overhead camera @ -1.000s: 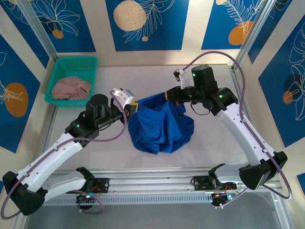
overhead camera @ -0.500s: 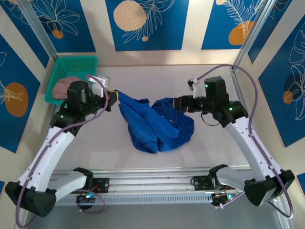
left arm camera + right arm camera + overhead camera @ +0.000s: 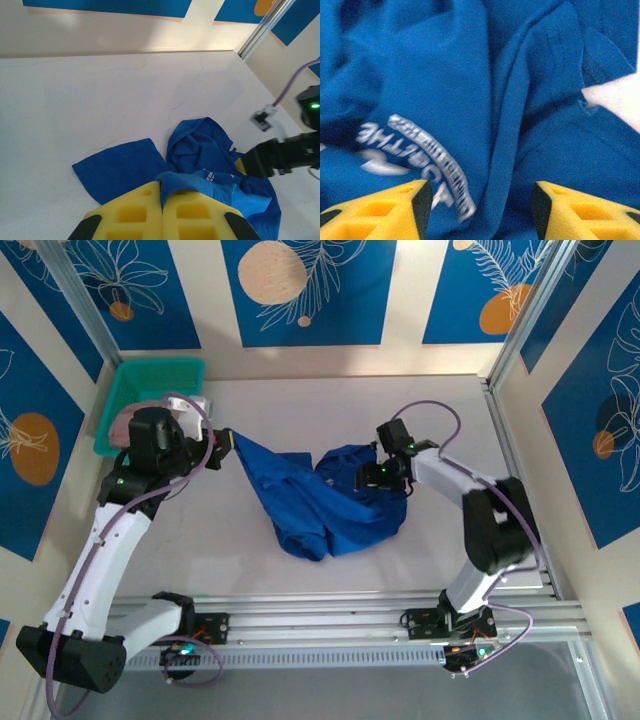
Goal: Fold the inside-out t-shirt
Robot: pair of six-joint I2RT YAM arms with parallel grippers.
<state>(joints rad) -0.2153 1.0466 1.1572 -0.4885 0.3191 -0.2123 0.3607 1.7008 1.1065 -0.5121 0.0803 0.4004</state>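
On the far left, a green basket [image 3: 160, 364] with a pink garment [image 3: 120, 426] inside, apart from the work. Just right of it, the left gripper [image 3: 222, 444], clenched on an edge of the blue t-shirt [image 3: 340, 510] and holding that edge drawn out toward the left. In the middle of the table [image 3: 300, 410], the t-shirt itself, with one flap lying rather flat and the rest in a crumpled heap, a white print on the cloth. At the right side of the heap, the right gripper [image 3: 366, 477], jaws apart, low over the fabric with nothing between them. Seems to be the spreading-out step, with no fold made yet. Next, probably: to close the right gripper on an opposite edge, a hem or a sleeve and not a loose middle layer, then to pull away from the left one until the cloth lies flat.
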